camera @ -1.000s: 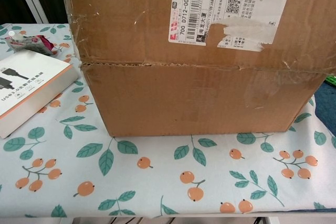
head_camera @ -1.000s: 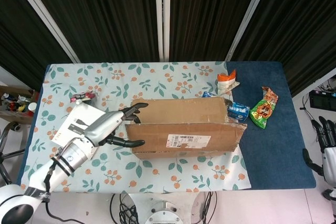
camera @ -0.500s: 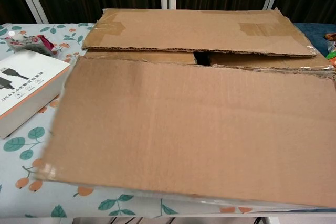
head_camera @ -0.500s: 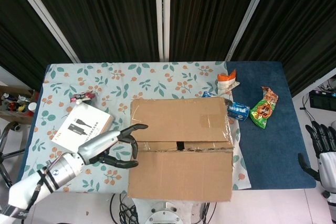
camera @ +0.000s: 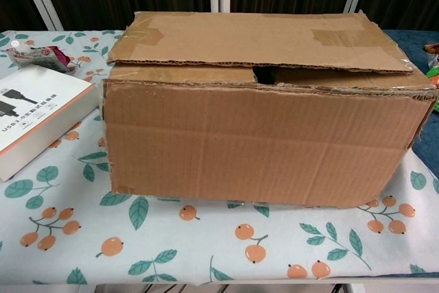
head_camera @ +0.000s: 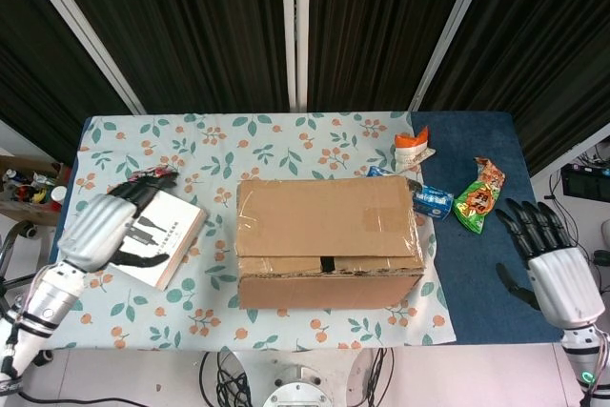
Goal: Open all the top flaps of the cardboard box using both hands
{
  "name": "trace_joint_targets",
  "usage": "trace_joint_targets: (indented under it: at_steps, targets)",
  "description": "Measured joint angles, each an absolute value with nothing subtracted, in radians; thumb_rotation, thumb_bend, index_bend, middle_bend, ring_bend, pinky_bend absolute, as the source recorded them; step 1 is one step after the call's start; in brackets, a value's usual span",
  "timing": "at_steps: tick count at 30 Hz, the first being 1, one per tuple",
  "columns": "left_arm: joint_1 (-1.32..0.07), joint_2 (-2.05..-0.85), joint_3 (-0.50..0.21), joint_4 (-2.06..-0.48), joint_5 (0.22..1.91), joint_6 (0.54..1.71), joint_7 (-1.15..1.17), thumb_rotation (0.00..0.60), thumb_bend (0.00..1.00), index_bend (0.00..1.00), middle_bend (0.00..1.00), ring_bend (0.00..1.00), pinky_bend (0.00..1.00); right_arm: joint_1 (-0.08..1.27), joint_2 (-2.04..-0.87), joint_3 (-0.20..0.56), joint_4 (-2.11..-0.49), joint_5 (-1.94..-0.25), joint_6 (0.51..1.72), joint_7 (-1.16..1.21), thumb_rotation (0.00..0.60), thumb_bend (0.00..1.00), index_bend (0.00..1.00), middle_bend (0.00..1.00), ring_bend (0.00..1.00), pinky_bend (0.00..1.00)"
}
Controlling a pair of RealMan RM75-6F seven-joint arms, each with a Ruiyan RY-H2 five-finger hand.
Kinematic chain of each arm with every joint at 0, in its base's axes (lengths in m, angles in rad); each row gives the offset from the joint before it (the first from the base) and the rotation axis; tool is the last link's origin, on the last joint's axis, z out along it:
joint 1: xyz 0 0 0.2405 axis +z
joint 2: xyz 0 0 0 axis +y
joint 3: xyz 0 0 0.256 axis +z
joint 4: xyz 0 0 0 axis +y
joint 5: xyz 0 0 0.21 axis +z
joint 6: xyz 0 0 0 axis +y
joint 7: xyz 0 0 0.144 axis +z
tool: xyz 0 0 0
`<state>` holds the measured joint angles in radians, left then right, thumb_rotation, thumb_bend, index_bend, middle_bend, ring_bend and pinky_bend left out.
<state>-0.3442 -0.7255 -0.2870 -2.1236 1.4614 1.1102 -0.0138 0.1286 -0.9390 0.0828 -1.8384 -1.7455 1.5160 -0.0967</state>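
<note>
Brown cardboard box [head_camera: 329, 240] sits at frame centre on the leaf-patterned counter [head_camera: 191, 154], front flap hanging down.

My left hand [head_camera: 100, 229] hovers at lower left over a white booklet box [camera: 34, 118], my right hand [head_camera: 551, 269] at lower right; fingers spread wide, holding nothing.

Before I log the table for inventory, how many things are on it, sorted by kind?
Cardboard box: 1
White flat carton: 1
Snack packets: 4, namely green, orange-white, blue, small pink
Total: 6
</note>
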Motion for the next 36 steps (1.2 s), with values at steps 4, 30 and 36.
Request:
trace_joint_targets:
  at_steps: [4,30,36]
  targets:
    - [-0.277,-0.818,-0.233,-2.002,1.456,1.321,0.209,0.600,0.00,0.06,0.14,0.12,0.21,0.193,-0.909,0.100,-1.945,-1.763,1.418,-0.194,0.600,0.03,0.00,0.00,0.00,0.00]
    - [0.011,-1.141,0.002,-1.410,1.567,1.604,-0.096,0.600,0.00,0.06,0.14,0.12,0.21,0.549,-1.123,0.208,-2.003,-1.372,1.017,-0.531,0.600,0.00,0.00,0.00,0.00,0.00]
    - [0.013,-1.138,0.003,-1.410,1.568,1.604,-0.101,0.600,0.00,0.06,0.14,0.12,0.21,0.572,-1.172,0.185,-1.983,-1.357,1.013,-0.543,0.600,0.00,0.00,0.00,0.00,0.00]
